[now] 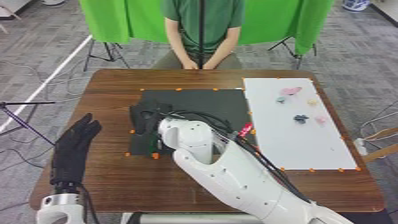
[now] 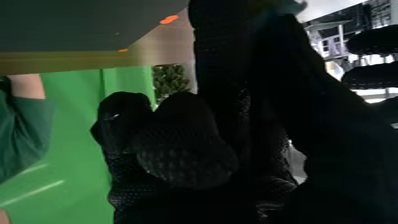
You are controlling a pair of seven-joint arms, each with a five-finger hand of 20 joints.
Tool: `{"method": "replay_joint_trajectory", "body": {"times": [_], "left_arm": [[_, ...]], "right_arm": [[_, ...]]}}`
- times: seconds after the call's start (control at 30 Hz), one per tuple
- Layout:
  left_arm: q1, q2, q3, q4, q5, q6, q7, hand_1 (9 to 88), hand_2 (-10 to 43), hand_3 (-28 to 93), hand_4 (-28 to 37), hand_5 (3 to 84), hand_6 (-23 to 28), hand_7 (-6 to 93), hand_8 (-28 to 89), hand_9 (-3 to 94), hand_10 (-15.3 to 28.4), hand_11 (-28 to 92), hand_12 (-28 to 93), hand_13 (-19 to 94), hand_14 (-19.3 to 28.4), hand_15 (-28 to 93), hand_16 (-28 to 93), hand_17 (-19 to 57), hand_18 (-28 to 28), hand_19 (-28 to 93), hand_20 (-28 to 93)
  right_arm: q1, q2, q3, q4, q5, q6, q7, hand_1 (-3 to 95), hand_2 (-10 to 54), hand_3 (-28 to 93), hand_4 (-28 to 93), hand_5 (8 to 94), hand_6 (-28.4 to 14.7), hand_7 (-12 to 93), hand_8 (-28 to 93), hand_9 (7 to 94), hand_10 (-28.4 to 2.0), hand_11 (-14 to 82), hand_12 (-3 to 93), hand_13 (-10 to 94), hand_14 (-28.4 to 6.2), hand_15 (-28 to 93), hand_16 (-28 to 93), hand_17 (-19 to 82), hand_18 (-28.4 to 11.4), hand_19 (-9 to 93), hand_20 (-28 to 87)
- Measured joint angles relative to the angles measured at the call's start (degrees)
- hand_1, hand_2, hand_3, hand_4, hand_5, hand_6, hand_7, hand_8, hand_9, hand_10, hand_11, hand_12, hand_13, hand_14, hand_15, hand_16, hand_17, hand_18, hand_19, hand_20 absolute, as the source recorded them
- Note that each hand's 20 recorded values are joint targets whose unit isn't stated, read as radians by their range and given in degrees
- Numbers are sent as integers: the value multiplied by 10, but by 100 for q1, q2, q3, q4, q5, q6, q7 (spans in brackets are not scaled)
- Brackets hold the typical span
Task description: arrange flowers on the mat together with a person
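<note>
My left hand [image 1: 73, 150], its fingers straight, is held over the table's left side. Above the left part of the black mat [image 1: 194, 94] is my right hand [image 1: 142, 119]. In the right wrist view the right hand [image 2: 187, 150] has some fingers curled; a small teal thing [image 2: 289, 6] is pinched at its tips. The white mat [image 1: 289, 150] bears a pink flower [image 1: 290, 91], a teal one [image 1: 281, 99], a yellow one [image 1: 312, 102], a dark blue one [image 1: 301, 118] and another pink one [image 1: 322, 119]. A red thing [image 1: 246, 129] is fixed to my right arm's cable, above the black mat's right edge. My right arm covers much of that mat.
Orange markers [image 1: 155, 156] line the mats' edges on the brown table [image 1: 107, 190]. At the far edge a person in green sits with both hands [image 1: 200, 65] low and together, off the mats. Black cables run along my right arm.
</note>
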State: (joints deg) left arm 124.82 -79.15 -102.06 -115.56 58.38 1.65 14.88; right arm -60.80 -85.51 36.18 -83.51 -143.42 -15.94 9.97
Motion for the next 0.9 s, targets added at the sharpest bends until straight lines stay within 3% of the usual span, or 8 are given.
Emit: {"method": "replay_joint_trajectory", "body": {"times": [0.57, 0.7, 0.9], "left_arm": [[-2, 0, -25, 1, 37, -91, -48, 242, -95, 663, -229, 423, 32, 122, -57, 421, 123, 131, 148, 328, 149, 90, 30, 43, 85, 11, 147], [-1, 0, -65, -1, 44, -109, -64, 242, -95, 662, -228, 423, 32, 122, -57, 421, 123, 130, 148, 329, 148, 90, 30, 43, 85, 12, 147], [-1, 3, -97, -8, 76, -149, -74, 243, -95, 662, -229, 423, 32, 121, -57, 421, 123, 130, 148, 327, 148, 89, 30, 43, 85, 11, 147]], "right_arm": [[35, 256, -22, -251, -36, 82, -40, 420, -95, 702, -275, 593, 57, 178, -145, 908, -95, 198, 234, 937, 5, 629, 294, 506, -199, 921, 406], [-20, 581, 191, -1004, 844, 300, 173, 405, -95, 700, -262, 579, 43, 165, -133, 890, -98, 214, 217, 936, -3, 588, 317, 486, -198, 903, 408], [-677, 1044, 1617, -2638, 2578, 915, 683, 353, -95, 697, -193, 511, -11, 124, -102, 755, -146, 193, 194, 741, -101, 426, 281, 292, -209, 694, 402]]}}
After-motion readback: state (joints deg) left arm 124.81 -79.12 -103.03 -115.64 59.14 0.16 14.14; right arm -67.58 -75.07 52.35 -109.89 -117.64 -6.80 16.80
